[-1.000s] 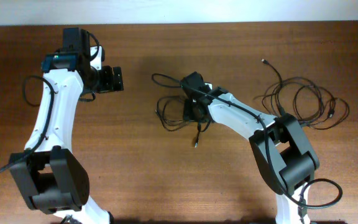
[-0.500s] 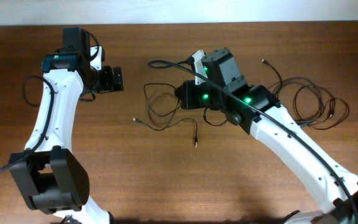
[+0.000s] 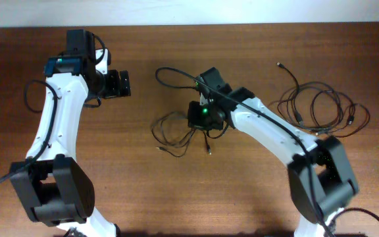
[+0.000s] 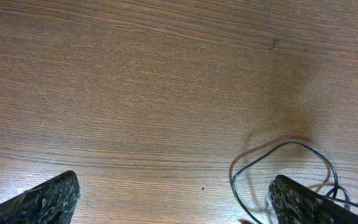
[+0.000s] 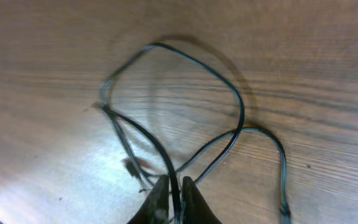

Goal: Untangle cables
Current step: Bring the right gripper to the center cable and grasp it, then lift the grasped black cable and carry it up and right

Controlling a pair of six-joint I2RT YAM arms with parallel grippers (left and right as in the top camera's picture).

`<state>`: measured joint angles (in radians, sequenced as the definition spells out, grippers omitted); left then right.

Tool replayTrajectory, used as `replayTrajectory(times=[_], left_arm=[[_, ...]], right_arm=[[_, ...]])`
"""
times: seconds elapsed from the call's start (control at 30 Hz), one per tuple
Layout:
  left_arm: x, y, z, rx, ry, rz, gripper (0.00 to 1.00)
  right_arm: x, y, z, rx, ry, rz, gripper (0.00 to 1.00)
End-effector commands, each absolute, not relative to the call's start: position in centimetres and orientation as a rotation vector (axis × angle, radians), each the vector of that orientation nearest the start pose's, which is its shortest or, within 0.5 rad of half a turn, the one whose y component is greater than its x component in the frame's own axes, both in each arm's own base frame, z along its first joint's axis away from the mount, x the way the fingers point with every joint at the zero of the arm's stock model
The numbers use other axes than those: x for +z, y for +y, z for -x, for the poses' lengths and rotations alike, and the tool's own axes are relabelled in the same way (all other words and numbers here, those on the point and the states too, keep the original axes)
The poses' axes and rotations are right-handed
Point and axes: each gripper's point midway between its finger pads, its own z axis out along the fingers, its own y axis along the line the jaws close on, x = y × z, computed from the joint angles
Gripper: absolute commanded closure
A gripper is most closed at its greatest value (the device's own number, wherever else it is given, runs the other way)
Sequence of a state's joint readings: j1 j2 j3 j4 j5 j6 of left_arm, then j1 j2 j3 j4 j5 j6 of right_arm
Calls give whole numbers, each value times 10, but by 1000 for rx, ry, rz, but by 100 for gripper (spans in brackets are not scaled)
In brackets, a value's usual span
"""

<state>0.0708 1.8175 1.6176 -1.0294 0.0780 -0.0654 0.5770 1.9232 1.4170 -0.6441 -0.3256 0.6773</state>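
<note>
Thin black cables lie in two groups. One loose loop (image 3: 154,128) sits at the table's middle, and a strand (image 3: 176,70) arcs up over my right arm. A second tangle (image 3: 328,92) lies at the far right. My right gripper (image 3: 199,125) is low over the middle loop, and in the right wrist view it (image 5: 174,190) is shut on one black cable, with further loops (image 5: 232,93) spread on the wood ahead. My left gripper (image 3: 125,84) hovers at the upper left, open (image 4: 173,186) and empty. A cable loop (image 4: 278,149) shows near its right finger (image 4: 303,202).
Thick black cables trail from both arm bases (image 3: 28,95). The table's far edge meets a pale wall (image 3: 189,13). Bare wood lies between the two cable groups and along the front.
My right arm rose and pulled the middle cable up and left, then came back down. The loops now lie a little lower and further left. The left arm has not moved.
</note>
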Motion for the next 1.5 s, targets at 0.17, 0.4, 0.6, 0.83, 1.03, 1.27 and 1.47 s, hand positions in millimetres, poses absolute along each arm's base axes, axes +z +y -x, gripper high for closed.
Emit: replayTrajectory(times=[0.17,0.4,0.6,0.83,1.03,1.27,1.47], left_arm=[[150,16,-419,-115,2788,184,1],[150,16,-419,-115,2788,184,1],[150,16,-419,-115,2788,185,1],[150,16,-419,-115,2788,185,1],[150,16,-419,-115,2788,185,1],[150,16,-419,-115,2788,185,1],[150,16,-419,-115,2788,185,1]], right_arm=[[50,295,-334,752,2995,-7,25],[45,302,-323,667,3010,-24,35],[34,295,-325,389,2910,-494,44],[32,283,-335,293,2740,-876,2],[16,321,-337,439,2740,-848,2],[-21,307,-313,267,2847,-855,23],[-30,282,-288,70,2912,-920,74]])
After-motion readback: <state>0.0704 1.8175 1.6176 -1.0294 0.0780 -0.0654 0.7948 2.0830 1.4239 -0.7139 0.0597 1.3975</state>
